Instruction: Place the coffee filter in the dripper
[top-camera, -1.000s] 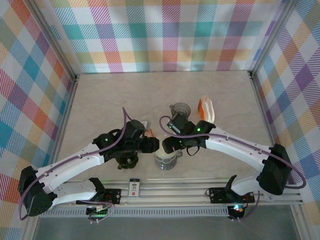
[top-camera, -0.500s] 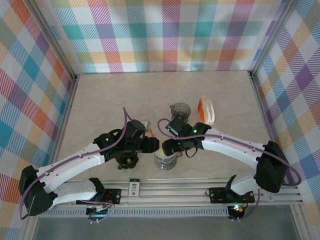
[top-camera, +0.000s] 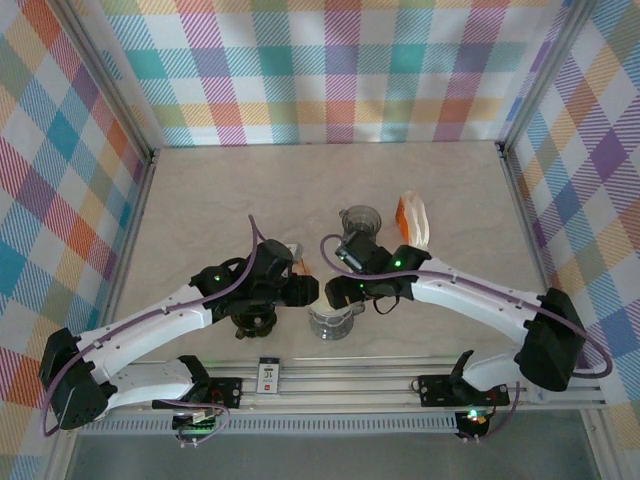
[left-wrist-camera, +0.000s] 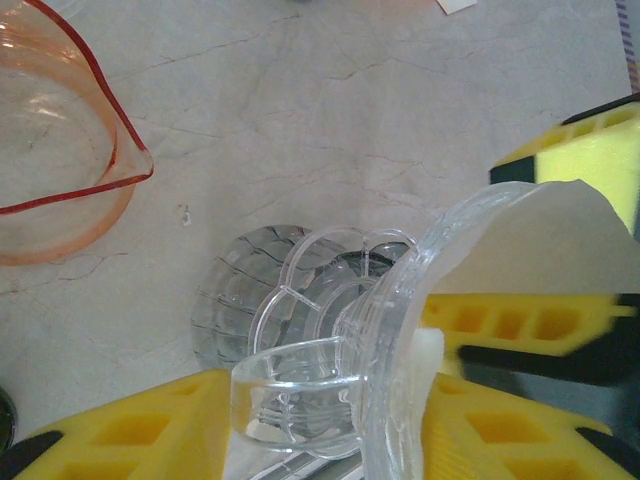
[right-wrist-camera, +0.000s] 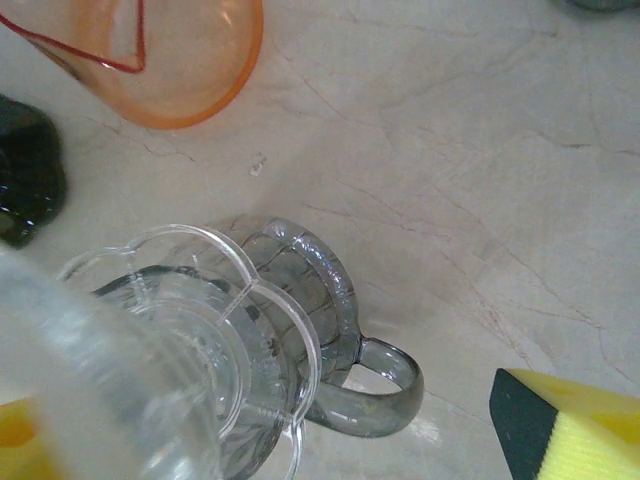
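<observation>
I judge the task to be at the seating step: the white paper coffee filter (left-wrist-camera: 545, 245) stands in the mouth of the clear plastic dripper (left-wrist-camera: 330, 300), its edge rising past the rim, not yet pressed down against the wall. The dripper is tipped in my left wrist view and sits just over the grey ribbed glass mug (right-wrist-camera: 335, 300) on the pale marbled table (left-wrist-camera: 350, 100), with the orange translucent jug (left-wrist-camera: 50, 180) near it. My left gripper (top-camera: 298, 290) is about half closed, a yellow finger on each side of the dripper by its handle; I take that for a clasp that steadies it. My right gripper (top-camera: 343, 291) is spread wide at the dripper's mouth, around the filter; I cannot tell whether its pads touch the paper. The next move calls for a gentle push down the cone's centre without creasing the paper, while my left keeps the dripper from rocking on the mug.
</observation>
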